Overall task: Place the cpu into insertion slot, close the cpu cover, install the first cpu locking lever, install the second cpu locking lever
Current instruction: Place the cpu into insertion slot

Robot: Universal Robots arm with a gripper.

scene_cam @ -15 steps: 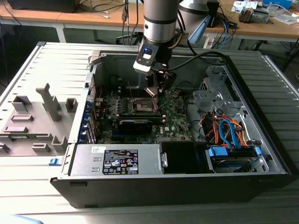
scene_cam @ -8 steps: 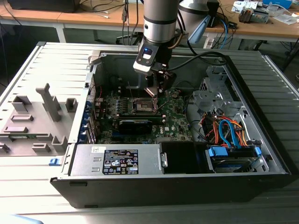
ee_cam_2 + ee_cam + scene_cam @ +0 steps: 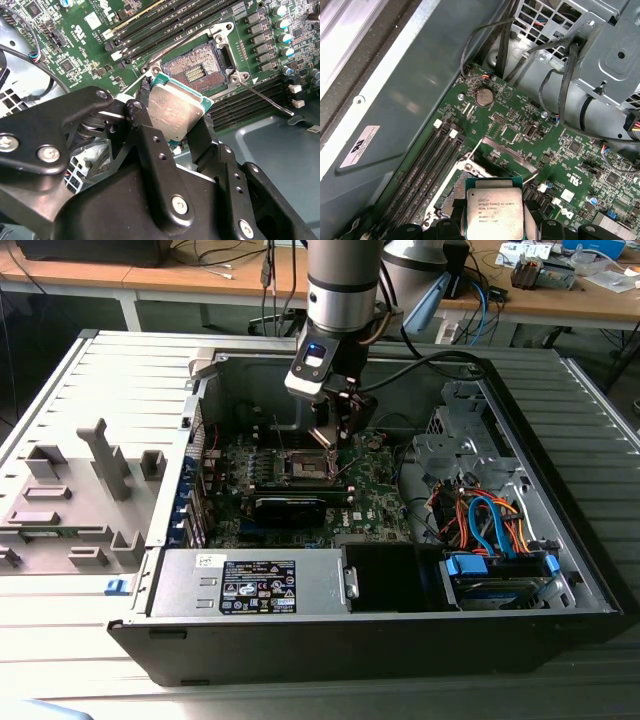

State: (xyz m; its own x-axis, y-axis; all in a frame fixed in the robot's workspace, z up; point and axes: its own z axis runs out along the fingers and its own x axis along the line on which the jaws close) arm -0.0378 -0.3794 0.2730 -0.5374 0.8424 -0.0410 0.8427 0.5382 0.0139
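Note:
My gripper [image 3: 174, 120] is shut on the cpu [image 3: 175, 111], a flat silvery square with a green edge, gripped by two opposite edges between the black fingers [image 3: 145, 127]. The cpu [image 3: 493, 210] hangs tilted just above the insertion slot [image 3: 196, 70], which lies open with its contact field bare. In the exterior view the gripper [image 3: 335, 435] hovers over the slot [image 3: 305, 468] on the green motherboard [image 3: 370, 490]. A silvery plate that looks like the cpu cover [image 3: 507, 152] stands raised beyond the cpu. A thin locking lever [image 3: 265, 100] sticks out, unlatched.
The motherboard sits deep in an open computer case [image 3: 560, 540] with metal walls all round. Memory slots [image 3: 165, 25] run beside the socket. A drive cage with cables [image 3: 490, 520] fills the exterior view's right. A power supply [image 3: 250, 585] lies along the front.

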